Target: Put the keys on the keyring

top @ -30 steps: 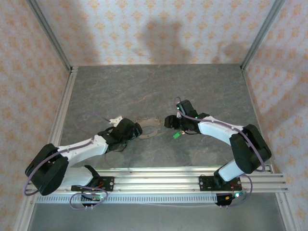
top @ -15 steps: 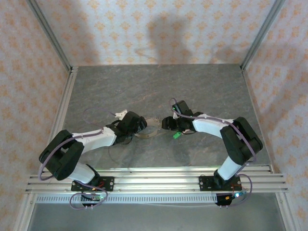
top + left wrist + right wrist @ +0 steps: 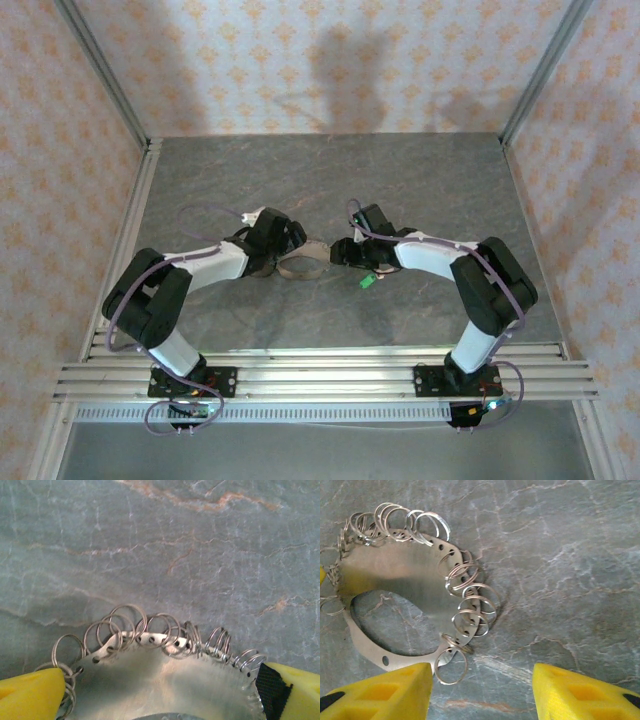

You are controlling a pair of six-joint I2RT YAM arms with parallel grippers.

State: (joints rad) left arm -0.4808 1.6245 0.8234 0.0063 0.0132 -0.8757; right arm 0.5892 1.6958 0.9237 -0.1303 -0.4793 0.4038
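The keyring (image 3: 306, 264) is a flat grey metal loop with several small split rings threaded along its rim. It lies mid-table between both grippers. My left gripper (image 3: 284, 254) spans it: in the left wrist view the plate (image 3: 150, 680) reaches from one yellow finger (image 3: 30, 697) to the other, touching both. My right gripper (image 3: 345, 254) stands open at the ring's right end, and the plate (image 3: 395, 575) lies just beyond its yellow fingers (image 3: 375, 692). One loose split ring (image 3: 451, 667) sits near that finger. The green key (image 3: 367, 282) rests on the table beside the right gripper, held by neither.
The grey stone tabletop (image 3: 320, 180) stretches bare behind the arms. Aluminium rails (image 3: 320, 370) run along the near edge, and patterned walls close in the left, right and back sides.
My left arm has swung up and away from the near edge, its gripper staying at the ring's left end. The right gripper edged left. Ring and key stayed about where they were.
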